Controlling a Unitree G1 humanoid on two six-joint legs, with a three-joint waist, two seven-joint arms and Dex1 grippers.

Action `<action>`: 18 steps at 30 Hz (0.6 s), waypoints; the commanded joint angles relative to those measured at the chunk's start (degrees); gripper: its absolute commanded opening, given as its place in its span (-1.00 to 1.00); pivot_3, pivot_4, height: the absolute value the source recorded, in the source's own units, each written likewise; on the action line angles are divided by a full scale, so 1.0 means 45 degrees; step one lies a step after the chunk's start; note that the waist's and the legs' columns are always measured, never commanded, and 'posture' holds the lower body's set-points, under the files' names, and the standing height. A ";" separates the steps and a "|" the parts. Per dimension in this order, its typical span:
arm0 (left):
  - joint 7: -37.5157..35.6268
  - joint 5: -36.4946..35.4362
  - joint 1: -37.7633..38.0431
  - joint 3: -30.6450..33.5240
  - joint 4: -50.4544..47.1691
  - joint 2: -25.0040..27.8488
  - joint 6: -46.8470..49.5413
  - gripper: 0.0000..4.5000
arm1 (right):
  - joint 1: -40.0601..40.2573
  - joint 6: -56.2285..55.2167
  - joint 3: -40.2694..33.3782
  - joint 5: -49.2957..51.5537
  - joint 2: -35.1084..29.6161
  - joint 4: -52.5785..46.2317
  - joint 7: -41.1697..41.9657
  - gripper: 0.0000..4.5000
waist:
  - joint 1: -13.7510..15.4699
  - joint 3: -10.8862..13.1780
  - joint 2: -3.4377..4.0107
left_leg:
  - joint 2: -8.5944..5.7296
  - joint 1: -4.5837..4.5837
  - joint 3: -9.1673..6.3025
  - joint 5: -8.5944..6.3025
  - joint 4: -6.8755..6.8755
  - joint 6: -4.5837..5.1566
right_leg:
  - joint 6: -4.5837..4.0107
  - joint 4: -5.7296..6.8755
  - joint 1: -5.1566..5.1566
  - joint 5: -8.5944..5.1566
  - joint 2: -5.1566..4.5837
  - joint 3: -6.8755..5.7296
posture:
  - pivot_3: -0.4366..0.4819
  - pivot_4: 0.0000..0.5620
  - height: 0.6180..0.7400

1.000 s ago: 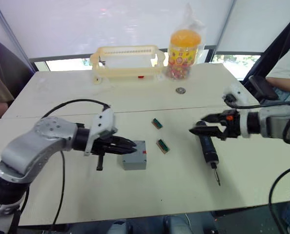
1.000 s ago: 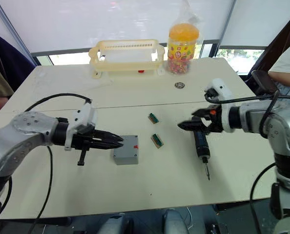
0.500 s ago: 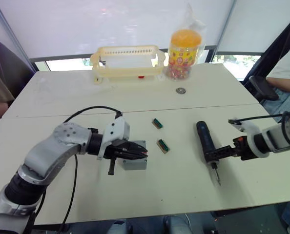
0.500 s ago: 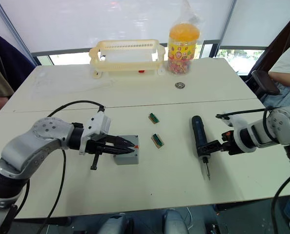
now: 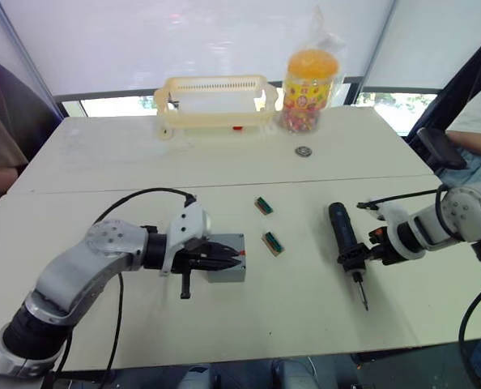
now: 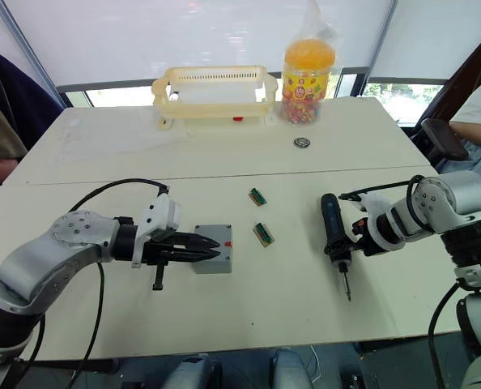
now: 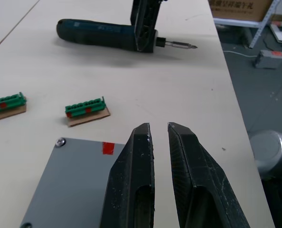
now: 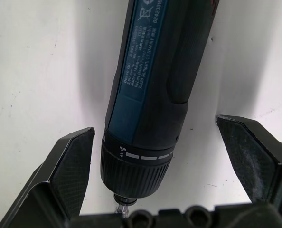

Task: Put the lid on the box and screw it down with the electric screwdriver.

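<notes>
**Screwdriver to be gripped near the chuck while the box is held steady**

The lid point(image 6: 212, 245) is seen lying flat on the box point(image 5: 227, 268), with a screw head visible at one corner in the left wrist view and a small red mark on the edge. The box stands on the counter point(image 6: 273, 316) a little left of the middle. The left gripper point(image 6: 206, 249) is laid over the lid from the 9 o'clock side; its two fingers point(image 7: 134, 175) are nearly together, with only a thin slit between them, and nothing is held.

The electric screwdriver point(image 6: 332, 229) lies on the counter at 3 o'clock of the box, well apart from it, with its bit pointing toward 6 o'clock. The right gripper point(image 8: 155, 185) is placed around the front end of the tool, by the black collar; the fingers are spread wide, one on each side, and the body is not yet pinched.

For a good grasp, the fingers should be closed squarely across the round body just behind the collar, so that the tool is not rolled away. It is judged that a grasp too near the bit would leave the long handle heavy and tilting. The two green terminal blocks point(image 6: 261, 233) between box and tool should be avoided when the tool is carried over. The lid should be kept pressed, so that it is not shifted.
</notes>
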 commanded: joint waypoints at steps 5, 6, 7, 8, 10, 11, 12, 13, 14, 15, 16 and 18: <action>0.0104 -0.0082 -0.0052 0.0303 -0.0333 0.0072 0.0008 -0.75 | 0.0810 0.0100 0.0752 0.0257 -0.0536 -0.1727 0.0110 0.88 | 0.0014 -0.0003 -0.0005 | 0.0001 0.0002 -0.0011 -0.0001 -0.0001 0.0001 | 0.0000 -0.0001 0.0003 -0.0001 0.0001 -0.0010 | -0.05 -0.47 1.00; 0.0080 -0.0068 -0.0073 0.0302 -0.0275 0.0072 -0.0010 -0.75 | 0.0941 0.0100 0.0747 0.0297 -0.0596 -0.1902 0.0109 0.75 | 0.0025 -0.0005 -0.0008 | 0.0002 0.0002 -0.0013 0.0000 -0.0001 0.0001 | 0.0000 -0.0001 0.0004 -0.0001 0.0000 -0.0011 | -0.05 -0.47 1.00; 0.0063 -0.0039 -0.0107 0.0278 -0.0205 0.0058 -0.0035 -0.75 | 0.1086 0.0100 0.0734 0.0160 -0.0631 -0.2139 0.0071 0.61 | 0.0021 -0.0007 -0.0011 | 0.0001 0.0002 -0.0016 -0.0001 0.0000 0.0001 | 0.0000 -0.0003 0.0009 -0.0001 0.0000 -0.0015 | -0.05 -0.47 1.00; 0.0067 -0.0003 -0.0151 0.0232 -0.0145 0.0020 -0.0054 -0.75 | 0.1222 0.0100 0.0677 0.0084 -0.0615 -0.2233 0.0017 0.41 | 0.0014 -0.0011 -0.0017 | 0.0001 0.0002 -0.0016 -0.0001 0.0000 0.0001 | 0.0000 -0.0006 0.0012 -0.0001 0.0000 -0.0015 | -0.05 -0.47 1.00; 0.0070 0.0040 -0.0239 0.0156 -0.0047 -0.0061 -0.0080 -0.75 | 0.1382 0.0100 0.0530 -0.0154 -0.0483 -0.2292 -0.0128 -0.08 | 0.0001 -0.0021 -0.0034 | 0.0002 0.0011 -0.0016 0.0000 0.0001 0.0001 | 0.0000 -0.0006 0.0019 -0.0001 0.0000 -0.0014 | -0.05 -0.47 1.00; 0.0064 0.0073 -0.0276 0.0113 0.0000 -0.0094 -0.0102 -0.75 | 0.1416 0.0100 0.0453 -0.0259 -0.0394 -0.2300 -0.0181 -0.20 | 0.0001 -0.0026 -0.0042 | 0.0002 0.0016 -0.0017 -0.0001 0.0000 0.0001 | 0.0000 -0.0006 0.0024 -0.0002 0.0001 -0.0015 | -0.05 -0.47 1.00; 0.0038 0.0122 -0.0308 0.0071 0.0068 -0.0115 -0.0146 -0.75 | 0.1404 0.0100 0.0395 -0.0277 -0.0290 -0.2256 -0.0213 -0.21 | -0.0001 -0.0031 -0.0050 | 0.0003 0.0022 -0.0017 -0.0001 0.0001 0.0001 | -0.0001 -0.0006 0.0030 -0.0002 0.0003 -0.0015 | -0.05 -0.47 1.00; -0.0001 0.0160 -0.0321 0.0055 0.0131 -0.0118 -0.0194 -0.75 | 0.1386 0.0100 0.0357 -0.0269 -0.0203 -0.2221 -0.0246 -0.21 | -0.0004 -0.0037 -0.0059 | 0.0003 0.0023 -0.0018 -0.0001 0.0000 0.0001 | -0.0001 -0.0006 0.0031 -0.0002 0.0004 -0.0016 | -0.05 -0.47 1.00; -0.0024 0.0185 -0.0355 0.0027 0.0197 -0.0140 -0.0216 -0.75 | 0.1365 0.0100 0.0221 -0.0353 -0.0109 -0.2165 -0.0249 -0.21 | -0.0008 -0.0040 -0.0062 | 0.0003 0.0027 -0.0018 -0.0001 0.0000 0.0001 | -0.0001 -0.0006 0.0034 -0.0002 0.0005 -0.0015 | -0.05 -0.47 1.00; -0.0068 0.0223 -0.0377 0.0009 0.0287 -0.0135 -0.0261 -0.75 | 0.1297 0.0100 0.0034 -0.0384 0.0014 -0.1908 -0.0306 -0.21 | -0.0018 -0.0045 -0.0072 | 0.0004 0.0030 -0.0018 -0.0001 0.0000 0.0001 | -0.0001 -0.0006 0.0036 -0.0002 0.0005 -0.0015 | -0.05 -0.47 1.00; -0.0126 0.0253 -0.0383 0.0010 0.0375 -0.0113 -0.0314 -0.75 | 0.1249 0.0100 -0.0130 -0.0512 0.0124 -0.1757 -0.0338 -0.21 | -0.0026 -0.0052 -0.0083 | 0.0006 0.0030 -0.0018 -0.0001 0.0000 0.0001 | -0.0002 -0.0006 0.0036 -0.0002 0.0008 -0.0015 | -0.05 -0.47 1.00; -0.0245 0.0343 -0.0396 -0.0002 0.0556 -0.0052 -0.0392 -0.75 | 0.1110 0.0100 -0.0561 -0.0630 0.0378 -0.1260 -0.0447 -0.21 | -0.0054 -0.0070 -0.0114 | 0.0010 0.0035 -0.0017 -0.0001 0.0000 0.0001 | -0.0002 -0.0006 0.0039 -0.0001 0.0015 -0.0014 | -0.05 -0.47 1.00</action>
